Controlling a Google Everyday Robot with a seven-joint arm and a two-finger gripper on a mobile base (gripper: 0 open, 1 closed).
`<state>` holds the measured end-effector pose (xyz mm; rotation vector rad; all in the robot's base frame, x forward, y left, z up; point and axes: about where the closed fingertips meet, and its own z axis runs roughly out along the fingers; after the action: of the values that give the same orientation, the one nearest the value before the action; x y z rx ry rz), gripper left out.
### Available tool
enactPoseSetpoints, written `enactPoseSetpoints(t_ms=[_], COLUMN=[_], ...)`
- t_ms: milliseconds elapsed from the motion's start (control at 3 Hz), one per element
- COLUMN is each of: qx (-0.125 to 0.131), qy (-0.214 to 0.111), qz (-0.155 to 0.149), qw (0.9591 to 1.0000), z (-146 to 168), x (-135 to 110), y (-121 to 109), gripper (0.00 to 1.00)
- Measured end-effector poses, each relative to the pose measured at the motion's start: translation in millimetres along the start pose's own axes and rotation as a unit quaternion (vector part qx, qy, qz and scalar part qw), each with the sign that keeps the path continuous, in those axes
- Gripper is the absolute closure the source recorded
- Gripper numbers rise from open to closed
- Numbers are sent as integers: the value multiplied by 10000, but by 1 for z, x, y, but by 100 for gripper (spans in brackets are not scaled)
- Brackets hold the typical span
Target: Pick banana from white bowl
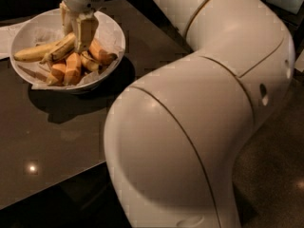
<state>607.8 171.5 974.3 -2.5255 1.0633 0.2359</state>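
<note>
The white bowl (115, 41) stands on the dark table at the upper left, lined with crinkled white paper. My gripper (76, 31) reaches down into it from above. Its fingers (86, 30) are closed on the upper end of the speckled banana (60, 48), which tilts up from the pile with its lower end still among the other fruit. A cleaner, longer yellow banana (32, 54) lies to its left. The gripper hides the banana's upper tip.
Short orange fruits (72, 68) and a small dark-spotted one (88, 61) lie in the bowl under the gripper. A white sheet (4, 37) lies left of the bowl. My own arm (204, 122) fills the right. The table edge (57, 186) runs near the bottom left.
</note>
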Motion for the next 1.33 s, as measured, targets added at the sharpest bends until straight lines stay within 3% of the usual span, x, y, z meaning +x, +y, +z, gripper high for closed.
enactPoseSetpoints(t_ms=[333,667,1333], qx=[301,331,42], qy=[-79,-84,-369], qz=[-248,-265,-380], qw=[9992,9991,9986], z=[-15,-17,-4], x=[-16,-17,-53], y=[-2,-2,-4], gripper=[100,100,100])
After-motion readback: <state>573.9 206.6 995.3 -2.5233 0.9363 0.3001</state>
